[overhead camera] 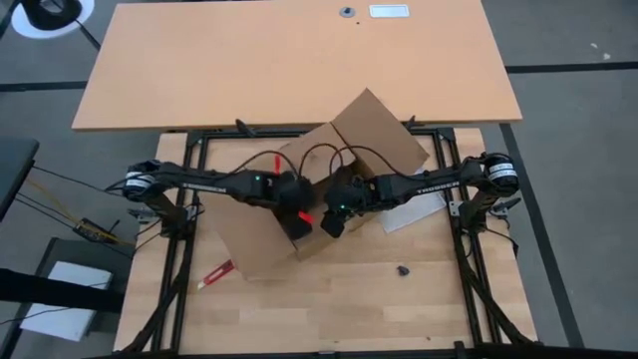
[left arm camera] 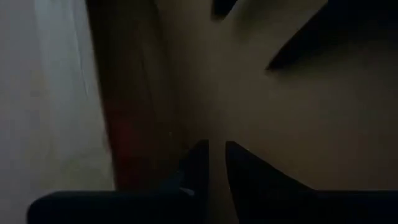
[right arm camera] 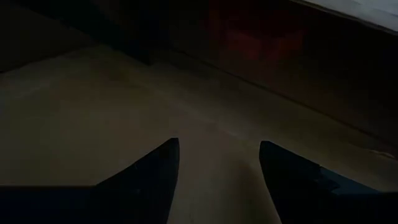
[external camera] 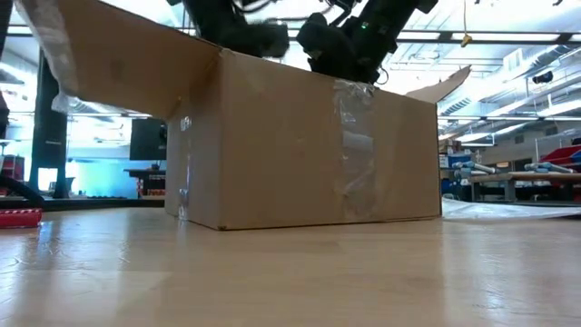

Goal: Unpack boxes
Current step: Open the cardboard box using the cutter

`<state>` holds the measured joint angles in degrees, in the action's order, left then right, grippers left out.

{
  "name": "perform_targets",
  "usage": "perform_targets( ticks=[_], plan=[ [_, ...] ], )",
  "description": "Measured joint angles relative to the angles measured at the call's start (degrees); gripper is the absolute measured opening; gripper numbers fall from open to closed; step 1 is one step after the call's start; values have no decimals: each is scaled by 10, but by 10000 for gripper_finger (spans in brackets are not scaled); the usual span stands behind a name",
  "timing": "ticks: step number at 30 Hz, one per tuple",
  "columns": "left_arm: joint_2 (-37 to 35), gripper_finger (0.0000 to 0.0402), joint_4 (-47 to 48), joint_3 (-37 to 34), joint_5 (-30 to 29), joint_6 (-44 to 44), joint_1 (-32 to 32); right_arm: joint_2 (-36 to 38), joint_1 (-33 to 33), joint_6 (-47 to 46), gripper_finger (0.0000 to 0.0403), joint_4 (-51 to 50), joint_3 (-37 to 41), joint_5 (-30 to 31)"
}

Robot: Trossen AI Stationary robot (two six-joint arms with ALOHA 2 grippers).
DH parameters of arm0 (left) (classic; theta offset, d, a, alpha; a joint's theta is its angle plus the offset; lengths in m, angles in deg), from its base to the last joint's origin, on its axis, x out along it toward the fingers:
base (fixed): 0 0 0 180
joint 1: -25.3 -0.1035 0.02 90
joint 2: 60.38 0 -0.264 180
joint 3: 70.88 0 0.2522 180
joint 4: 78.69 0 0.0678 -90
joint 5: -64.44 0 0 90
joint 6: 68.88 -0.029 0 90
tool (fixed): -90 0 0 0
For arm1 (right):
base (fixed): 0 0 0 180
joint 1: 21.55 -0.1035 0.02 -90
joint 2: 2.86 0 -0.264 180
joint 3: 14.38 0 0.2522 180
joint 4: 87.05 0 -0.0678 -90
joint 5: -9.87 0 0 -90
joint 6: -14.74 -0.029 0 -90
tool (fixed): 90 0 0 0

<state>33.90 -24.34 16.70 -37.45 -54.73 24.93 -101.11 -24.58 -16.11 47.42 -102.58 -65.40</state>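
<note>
Fingers: left gripper point(left arm camera: 214, 165) narrow, nothing seen between; right gripper point(right arm camera: 219, 171) wide, empty. Both reach inside the box point(overhead camera: 319, 194), table centre, flaps spread toward 1 and 8 o'clock. Red item point(overhead camera: 302, 216) at the opening. Risk: crowded arms may collide or drag the light box.

White lettering runs along the forearm of each arm in the high view, on the left arm point(overhead camera: 204, 182) and the right arm point(overhead camera: 434, 182), too small to read; no legible text, label or number shows on the carton point(external camera: 309, 145)
</note>
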Motion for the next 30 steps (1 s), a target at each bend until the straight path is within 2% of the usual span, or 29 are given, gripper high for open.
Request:
perform_targets(
  ticks=[3, 10, 16, 19, 21, 26, 30],
  plan=[
    [20, 64, 42, 0, -64, 11, 0, 0, 0, -7, 229, 0, 0, 0],
    [23, 64, 72, 13, -147, 13, 0, -1, -10, -10, 228, 4, 0, 9],
    [11, 64, 110, 111, -262, -29, -1, -1, -12, -10, 228, 4, 0, 11],
    [10, 64, 125, 164, -333, -78, -6, -1, -12, -7, 228, 3, 0, 5],
    [10, 64, 122, 198, -360, -120, -17, -1, -14, -6, 228, 3, 0, 1],
    [9, 64, 109, 238, -360, -201, -79, -1, -15, -4, 228, 3, 0, 0],
    [9, 64, 109, 245, -296, -215, -153, -1, -20, -4, 228, 3, 0, 5]
  ],
)
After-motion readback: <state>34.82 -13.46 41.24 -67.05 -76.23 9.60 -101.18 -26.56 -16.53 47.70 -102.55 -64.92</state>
